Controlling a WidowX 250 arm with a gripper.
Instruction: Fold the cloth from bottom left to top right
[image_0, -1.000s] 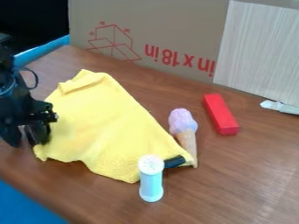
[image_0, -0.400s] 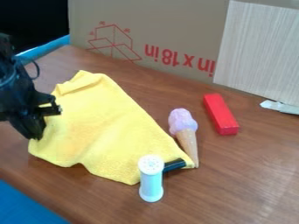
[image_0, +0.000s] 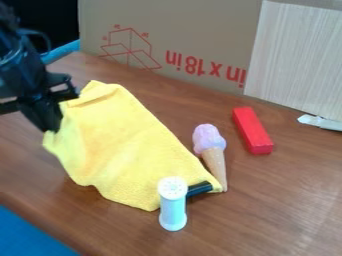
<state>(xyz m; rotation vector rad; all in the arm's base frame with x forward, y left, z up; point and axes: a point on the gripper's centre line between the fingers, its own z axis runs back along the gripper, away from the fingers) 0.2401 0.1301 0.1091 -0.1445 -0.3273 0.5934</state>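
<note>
Yellow cloth (image_0: 127, 150) caught by its edge

Camera view: My pincer (image_0: 52, 126) is closed on the cloth's edge, lifted above the brown table (image_0: 287, 200). The cloth slopes down from my grip and spreads away; near its far end, well apart from my pincer, lies a toy ice-cream cone (image_0: 212, 150), with a red block (image_0: 253, 131) farther off.

I can pass between the yellow fabric cloth (image_0: 123, 155) and the brown cardboard panel (image_0: 194, 30), over wooden tabletop (image_0: 180, 100); the purple-topped toy ice-cream cone (image_0: 211, 145), black cylinder (image_0: 199, 188) and teal-and-white shaker (image_0: 173, 210) obstruct me nearer, the red rectangular block (image_0: 252, 130) farther right.
</note>
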